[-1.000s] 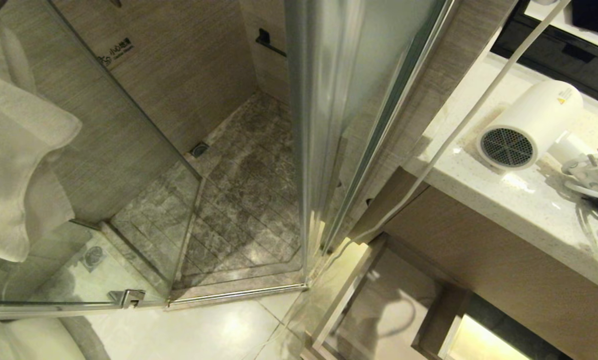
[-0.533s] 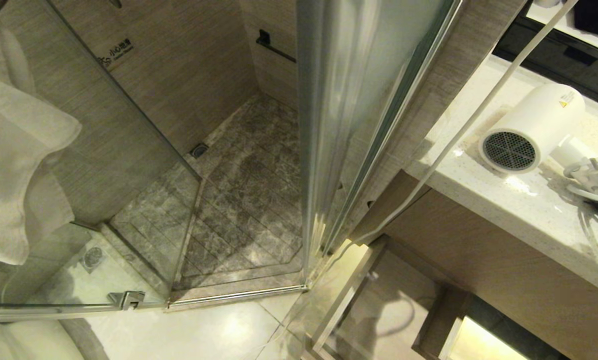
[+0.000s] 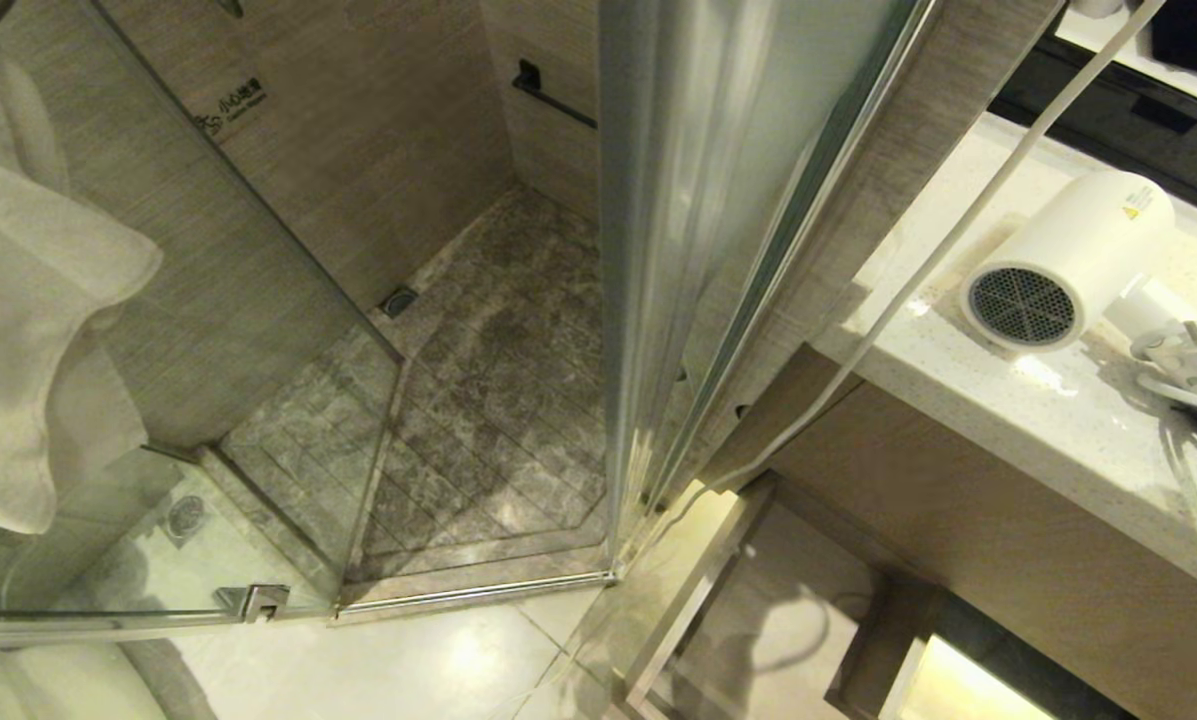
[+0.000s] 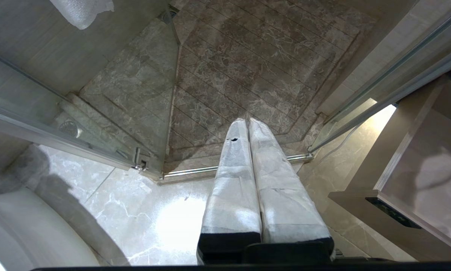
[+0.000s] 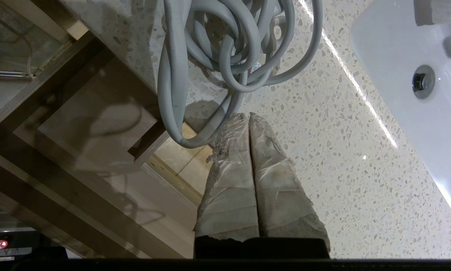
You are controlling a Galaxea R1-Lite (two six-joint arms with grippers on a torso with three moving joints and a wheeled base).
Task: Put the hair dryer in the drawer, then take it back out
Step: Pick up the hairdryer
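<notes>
The white hair dryer (image 3: 1068, 260) lies on its side on the speckled countertop (image 3: 958, 380), dark grille toward me. Its grey cord (image 5: 225, 45) sits coiled at the counter's edge, with one loop hanging over it. My right gripper (image 5: 248, 114) is shut and empty, its tips just beside that hanging loop, above the counter edge. The light-wood drawer (image 5: 97, 124) stands pulled open below, showing its floor and boxed cutout (image 5: 150, 145); it also shows in the head view as the drawer (image 3: 778, 600). My left gripper (image 4: 247, 120) hangs shut over the floor by the shower threshold.
A glass shower door (image 3: 658, 250) and its metal frame stand left of the vanity. A white towel (image 3: 28, 300) hangs at far left. A pale cable (image 3: 938, 250) runs diagonally across the counter's corner. The white sink (image 5: 410, 75) lies beyond the right gripper.
The whole head view has shifted slightly, so the camera moved a little. The hair dryer and cord lie where they were.
</notes>
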